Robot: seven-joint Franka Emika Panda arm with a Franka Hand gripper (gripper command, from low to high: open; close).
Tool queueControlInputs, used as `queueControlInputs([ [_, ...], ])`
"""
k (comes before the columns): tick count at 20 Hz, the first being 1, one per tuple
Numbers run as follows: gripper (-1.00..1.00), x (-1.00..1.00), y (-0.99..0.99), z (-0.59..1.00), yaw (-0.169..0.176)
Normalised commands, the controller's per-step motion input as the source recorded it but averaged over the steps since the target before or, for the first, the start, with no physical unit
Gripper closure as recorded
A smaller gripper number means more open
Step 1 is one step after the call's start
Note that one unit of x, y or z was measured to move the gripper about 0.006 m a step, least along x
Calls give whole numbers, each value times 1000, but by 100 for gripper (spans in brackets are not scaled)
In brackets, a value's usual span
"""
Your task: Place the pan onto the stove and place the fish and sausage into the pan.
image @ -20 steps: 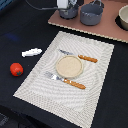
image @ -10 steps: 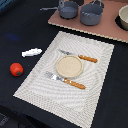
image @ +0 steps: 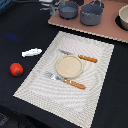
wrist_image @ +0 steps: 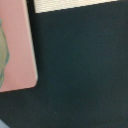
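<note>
The grey-blue pan [image: 67, 9] stands on the pinkish stove [image: 75, 27] at the far edge, its thin handle pointing to the exterior view's left. The white fish [image: 31, 52] and the red sausage [image: 16, 69] lie on the dark table, left of the placemat in the exterior view. Only a pale bit of my gripper [image: 48, 3] shows at the top edge beside the pan's handle, but its jaws stand wide open. The wrist view shows a corner of the stove [wrist_image: 20, 50] over dark table, with no fingers in it.
A larger grey pot [image: 91, 14] stands on the stove right of the pan, and a pale bowl [image: 123, 17] at the far right. The woven placemat [image: 40, 82] holds a round plate [image: 68, 66], a knife [image: 82, 58] and a fork [image: 67, 80]. The placemat's edge shows in the wrist view [wrist_image: 75, 4].
The pale gripper part that stood over the pan a second ago has moved off it toward the exterior view's left. The pan, fish and sausage have not moved.
</note>
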Motion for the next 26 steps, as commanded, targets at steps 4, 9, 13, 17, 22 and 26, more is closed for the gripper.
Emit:
queueControlInputs([
  [4, -100, -185, -937, -17, 1],
  [9, -100, -305, -779, -348, 35],
  [13, -100, -370, -603, -543, 86],
  [17, -100, -299, -480, -474, 121],
  [22, -100, -265, -227, -450, 119],
  [26, -100, -156, 9, -379, 144],
])
